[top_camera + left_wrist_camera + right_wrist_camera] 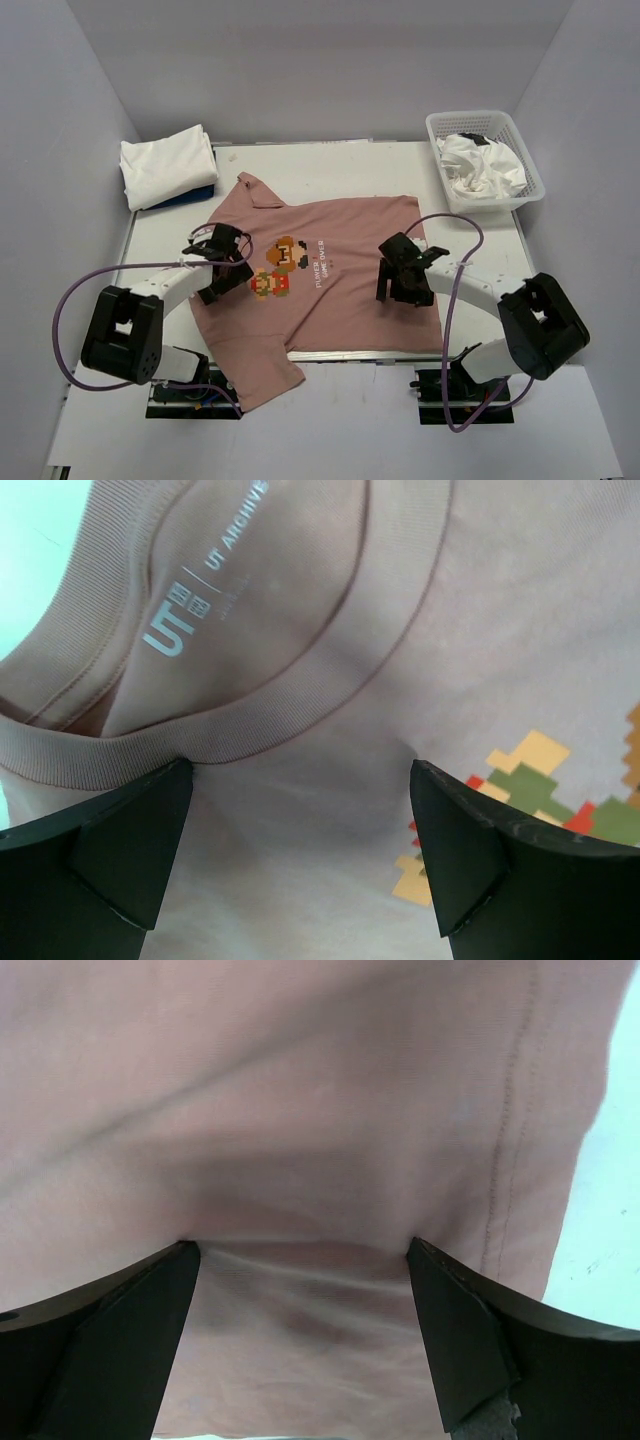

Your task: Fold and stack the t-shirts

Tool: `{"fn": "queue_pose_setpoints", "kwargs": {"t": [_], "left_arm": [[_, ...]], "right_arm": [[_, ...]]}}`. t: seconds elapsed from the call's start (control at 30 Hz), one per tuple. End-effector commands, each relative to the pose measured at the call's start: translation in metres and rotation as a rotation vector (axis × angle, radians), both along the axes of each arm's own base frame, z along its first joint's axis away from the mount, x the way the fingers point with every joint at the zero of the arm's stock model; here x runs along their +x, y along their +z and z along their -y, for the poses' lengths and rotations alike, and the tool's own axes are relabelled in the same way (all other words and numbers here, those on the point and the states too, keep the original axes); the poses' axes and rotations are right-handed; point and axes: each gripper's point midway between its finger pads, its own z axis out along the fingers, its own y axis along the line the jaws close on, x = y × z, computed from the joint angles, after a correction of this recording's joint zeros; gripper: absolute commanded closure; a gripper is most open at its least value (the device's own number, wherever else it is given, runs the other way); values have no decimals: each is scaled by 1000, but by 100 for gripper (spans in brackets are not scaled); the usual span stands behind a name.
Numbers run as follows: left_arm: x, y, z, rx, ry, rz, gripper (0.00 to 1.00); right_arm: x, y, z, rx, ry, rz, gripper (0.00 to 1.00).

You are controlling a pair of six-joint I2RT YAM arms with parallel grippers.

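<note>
Bench (330, 160) layout, seen from above: the pink t-shirt (340, 290) lies spread flat, front side up, across the middle of the bench. Its collar (250, 710) points to the left arm's side and its hem to the right arm's side. One sleeve reaches toward the far left; the other drapes over the near edge of the bench.

The pixel-art print (278, 268) sits on the chest, just right of the left arm's wrist.

Left fingers (120, 850): spread wide, nothing between them. We see both tips low over the cloth just below the ribbed collar, with the printed neck label above them. We cannot tell whether the tips touch the fabric.

Right fingers (470, 1340): also spread wide, holding nothing. The tips stand at the pink fabric near the hem end, with a shallow pucker of cloth running between them. A stitched seam runs just to their right, and a strip of bare bench shows beyond it.

Far left corner: a folded white t-shirt (168, 165) rests on top of a folded blue t-shirt (197, 196), of which only an edge shows.

Far right corner: a white mesh basket (532, 180) holds a crumpled white t-shirt (482, 168) with some dark marks on it. It stands close to the pink one.
</note>
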Motion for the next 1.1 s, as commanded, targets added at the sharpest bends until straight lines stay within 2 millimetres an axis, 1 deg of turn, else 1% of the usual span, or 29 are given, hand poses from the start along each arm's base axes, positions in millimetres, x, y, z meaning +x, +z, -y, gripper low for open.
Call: {"fn": "queue_pose_setpoints", "kwargs": {"t": [0.0, 0.03, 0.07, 0.1, 0.13, 0.17, 0.2, 0.27, 0.3, 0.33, 0.4, 0.43, 0.47, 0.5, 0.53, 0.57, 0.6, 0.63, 0.67, 0.7, 0.77, 0.8, 0.83, 0.87, 0.9, 0.93, 1.0, 1.03, 1.07], "left_arm": [[-4, -14, -12, 50, 69, -42, 0], [0, -13, -14, 49, 80, -40, 0], [-1, -16, -16, 63, 82, -49, 0], [7, -12, -16, 59, 92, -37, 0], [5, -15, -17, 62, 92, -49, 0], [8, -16, -19, 67, 92, -57, 0], [12, -14, -16, 54, 90, -50, 0], [10, -17, -17, 67, 66, -68, 0], [13, -14, -16, 65, 57, -51, 0], [14, -12, -17, 70, 40, -47, 0], [23, -4, -5, 38, -52, -6, 0], [28, 5, 3, 16, -90, 35, 0], [30, 11, 16, -48, -144, 53, 0], [37, 18, 23, -68, -200, 89, 0], [39, 31, 26, -85, -220, 132, 0], [42, 38, 29, -98, -235, 161, 0], [43, 43, 31, -110, -241, 177, 0], [48, 54, 32, -109, -254, 211, 0], [53, 68, 36, -127, -262, 255, 0], [56, 71, 39, -134, -278, 269, 0], [69, 87, 43, -142, -280, 327, 0], [73, 82, 43, -134, -287, 307, 0], [85, 90, 46, -132, -296, 327, 0], [90, 88, 46, -122, -290, 320, 0], [95, 84, 45, -109, -283, 306, 0], [104, 75, 46, -97, -277, 271, 0], [115, 65, 40, -64, -264, 236, 0], [126, 68, 43, -65, -264, 244, 0], [130, 50, 44, -52, -276, 194, 0]], "right_arm": [[-29, -21, 68, -272, -144, -67, 10], [-32, -18, 76, -301, -155, -63, 10], [-30, -14, 88, -329, -205, -39, 10], [-30, -12, 91, -328, -228, -36, 10], [-28, -11, 94, -319, -241, -31, 10], [-28, -8, 92, -288, -238, -16, 10], [-23, -6, 94, -267, -255, 2, 10], [-27, -8, 95, -243, -245, -17, 10], [-24, -8, 94, -224, -249, -11, 10], [-25, -8, 90, -205, -206, -27, 10], [-15, -8, 72, -117, -142, -10, 10], [-14, -5, 58, -67, -15, -23, 10], [-5, 1, 39, 17, 39, 17, 10], [-3, 7, 32, 53, 89, 37, 10], [4, 15, 26, 68, 123, 71, 10], [12, 27, 19, 96, 139, 130, 10], [18, 37, 17, 106, 155, 172, 10], [28, 54, 12, 131, 161, 232, 10], [34, 61, 8, 144, 169, 265, 10], [41, 71, 2, 169, 175, 312, 10], [56, 82, -4, 188, 168, 370, 10], [64, 87, -4, 186, 154, 400, 10], [77, 90, -5, 166, 137, 407, 10], [82, 90, -5, 157, 115, 409, 10], [89, 83, -3, 130, 98, 396, 10], [103, 85, 2, 84, 50, 410, 10], [114, 73, 6, 43, 8, 372, 10], [121, 65, 4, 31, -3, 348, 10], [124, 51, 9, 12, -21, 307, 10]]}}
